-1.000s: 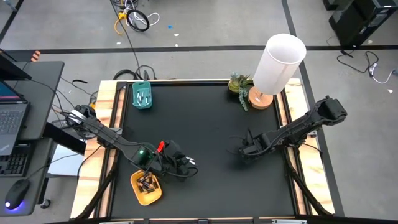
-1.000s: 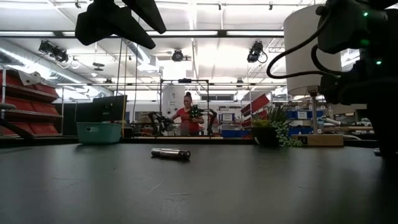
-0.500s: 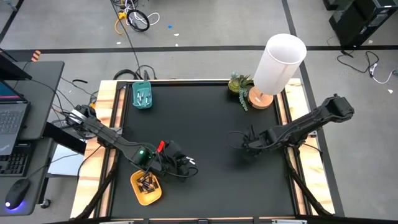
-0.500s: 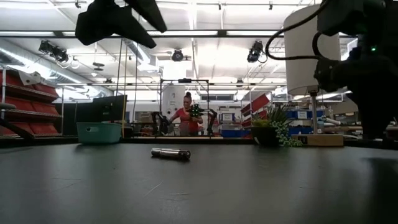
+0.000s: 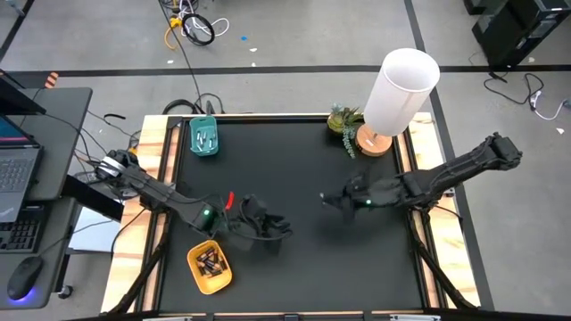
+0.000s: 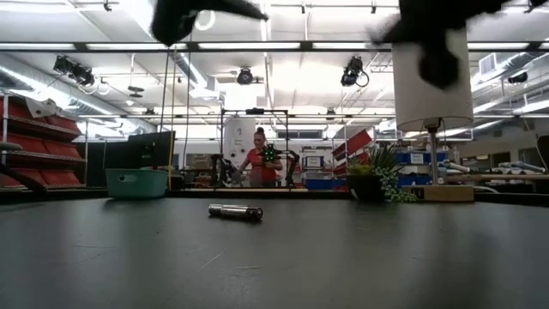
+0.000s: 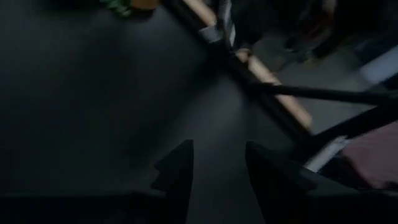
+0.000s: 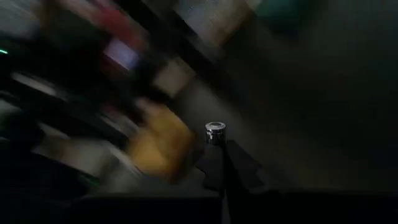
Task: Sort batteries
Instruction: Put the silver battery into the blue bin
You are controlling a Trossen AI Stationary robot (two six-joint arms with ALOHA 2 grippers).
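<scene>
The right gripper (image 8: 222, 163) is gripping a small silvery-capped cylindrical battery (image 8: 215, 132) above the black table (image 5: 303, 169); the left gripper (image 7: 217, 167) is hanging narrowly parted, holding nothing.

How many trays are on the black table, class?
2. The teal tray sits near the table's far left corner; the yellow tray sits near its near left edge. Both hold batteries.

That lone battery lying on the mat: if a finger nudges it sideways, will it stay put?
Probably not. The battery is a slim cylinder lying on its side on the flat black mat, so it likely rolls. It looks rigid and smooth, perhaps slippery.
</scene>
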